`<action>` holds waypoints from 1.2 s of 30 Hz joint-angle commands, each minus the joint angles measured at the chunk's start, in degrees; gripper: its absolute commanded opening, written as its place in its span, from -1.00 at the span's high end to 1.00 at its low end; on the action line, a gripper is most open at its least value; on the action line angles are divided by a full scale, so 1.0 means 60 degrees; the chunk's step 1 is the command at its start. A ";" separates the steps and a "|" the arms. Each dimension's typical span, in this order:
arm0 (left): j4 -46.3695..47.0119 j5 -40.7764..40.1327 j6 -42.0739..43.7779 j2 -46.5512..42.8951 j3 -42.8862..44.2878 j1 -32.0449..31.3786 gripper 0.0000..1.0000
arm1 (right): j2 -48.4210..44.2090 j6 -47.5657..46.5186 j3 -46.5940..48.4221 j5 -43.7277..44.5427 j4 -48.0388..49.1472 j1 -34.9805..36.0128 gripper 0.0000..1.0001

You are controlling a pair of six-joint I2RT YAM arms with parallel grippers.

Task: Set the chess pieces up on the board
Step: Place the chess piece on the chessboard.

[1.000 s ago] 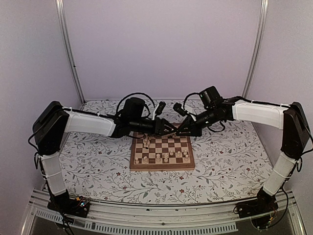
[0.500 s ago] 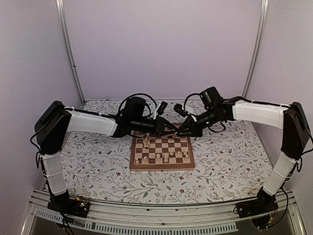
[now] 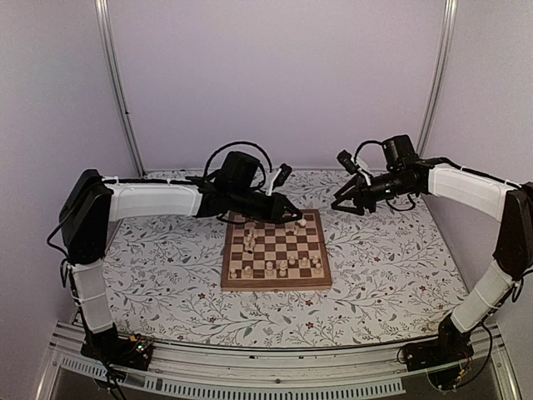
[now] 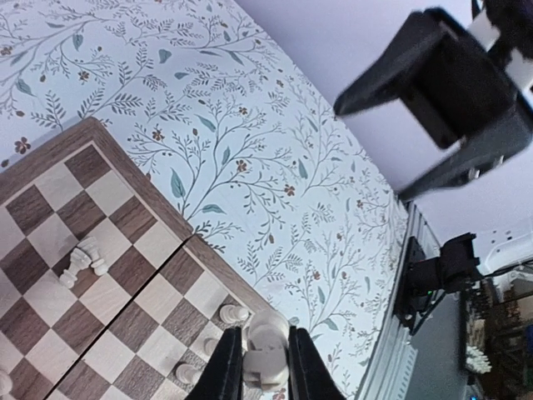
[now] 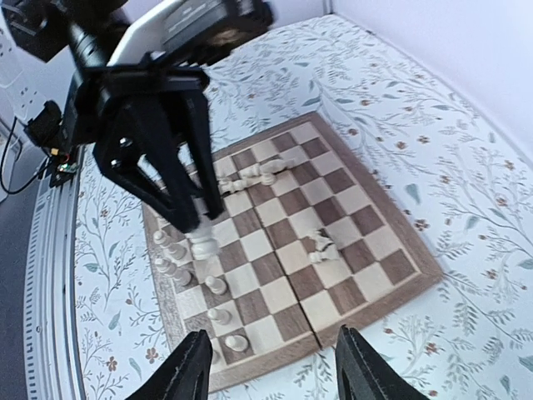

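Note:
The board (image 3: 275, 285) lies mid-table, with a row of pale chess pieces (image 3: 283, 267) standing along its near side and a few toppled ones (image 3: 250, 242) at its far left. My left gripper (image 3: 291, 218) hovers over the board's far side, shut on a pale chess piece (image 4: 266, 350) that also shows in the right wrist view (image 5: 202, 243). My right gripper (image 3: 340, 204) hangs open and empty off the board's far right corner. In the right wrist view its fingers (image 5: 191, 367) frame the board's border (image 5: 367, 309). One toppled piece (image 5: 321, 246) lies mid-board.
A floral table cover (image 3: 166, 267) surrounds the board. Metal frame posts (image 3: 121, 92) stand at the back corners, and a rail (image 3: 250, 367) runs along the near edge. The right arm's black wrist (image 4: 450, 92) hangs to the right of the left gripper.
The two grippers met tip to tip over the board's far right. The right one has opened and drawn back to the right. The left one has shut on the piece.

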 commanded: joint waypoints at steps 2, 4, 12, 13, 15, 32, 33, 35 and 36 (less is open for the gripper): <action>-0.2900 -0.1480 0.2515 -0.0168 0.1238 -0.0838 0.76 | -0.0466 -0.0114 -0.0186 -0.0285 0.0036 -0.0889 -0.07; -0.3676 -0.1967 0.3190 0.0074 0.1733 -0.1192 0.77 | -0.0377 -0.0118 -0.0213 -0.0049 0.0045 -0.0997 -0.07; -0.5911 -0.3825 0.4592 0.1356 0.3332 -0.2194 0.76 | -0.0079 -0.0266 -0.0290 0.0130 0.0045 -0.1091 -0.08; -0.6045 -0.3918 0.4630 0.1466 0.3448 -0.2268 0.76 | -0.0057 -0.0278 -0.0296 0.0148 0.0036 -0.1107 -0.08; -0.6295 -0.4039 0.4741 0.1674 0.3686 -0.2360 0.77 | -0.0035 -0.0286 -0.0305 0.0209 0.0023 -0.1096 -0.08; -0.7366 -0.4314 0.5032 0.2749 0.4730 -0.2774 0.76 | -0.0012 -0.0526 -0.0313 0.0453 -0.0071 -0.1158 -0.08; -0.7366 -0.4303 0.5038 0.2803 0.4754 -0.2791 0.75 | -0.0005 -0.0523 -0.0317 0.0459 -0.0074 -0.1160 -0.08; -0.7391 -0.4280 0.5043 0.2889 0.4790 -0.2814 0.75 | 0.0017 -0.0542 -0.0319 0.0458 -0.0086 -0.1163 -0.08; -0.7402 -0.4273 0.5042 0.2937 0.4824 -0.2827 0.75 | 0.0024 -0.0560 -0.0313 0.0460 -0.0101 -0.1162 -0.08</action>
